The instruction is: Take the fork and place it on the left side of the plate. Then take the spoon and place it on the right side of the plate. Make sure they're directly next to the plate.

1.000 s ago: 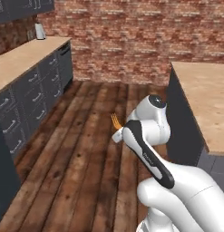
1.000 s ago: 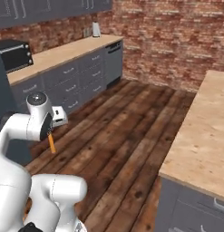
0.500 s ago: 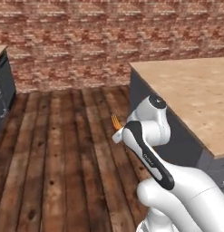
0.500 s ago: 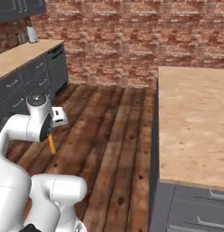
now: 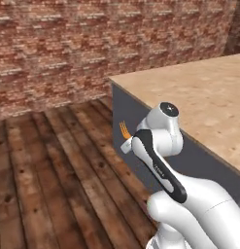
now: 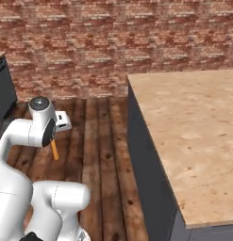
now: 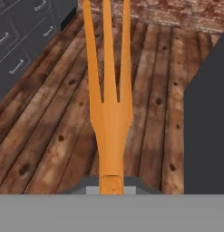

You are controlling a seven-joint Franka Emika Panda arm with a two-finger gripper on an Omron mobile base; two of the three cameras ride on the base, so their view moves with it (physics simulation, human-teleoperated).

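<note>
Since the earlier frames the whole scene has swung across both base views, which is taken as the base turning: the grey drawer cabinets have slid away to the left and the light wooden counter [image 5: 199, 102] is now brought close ahead. The arm's pose has stayed the same throughout.

The fork [image 7: 109, 86] is held in the gripper [image 7: 111, 183], whose jaws are closed narrowly on the base of the handle; 3 long tines are seen pointing away from the hand over the plank floor [image 5: 48, 180]. In the left base view the tines are glimpsed just beside the arm's upper link, and in the right base view the handle hangs below the hand.

Step 1 of 2 is judged to be in hand: the fork is being carried toward its place. Neither plate nor spoon is visible, so further driving or reaching over the counter is probably called for before the fork can be laid down.

The fork is slim, flat and glossy orange-gold. The counter is pale speckled wood on a dark grey body; the floor is dark knotted boards, the wall [image 6: 113, 42] rough red brick.
</note>
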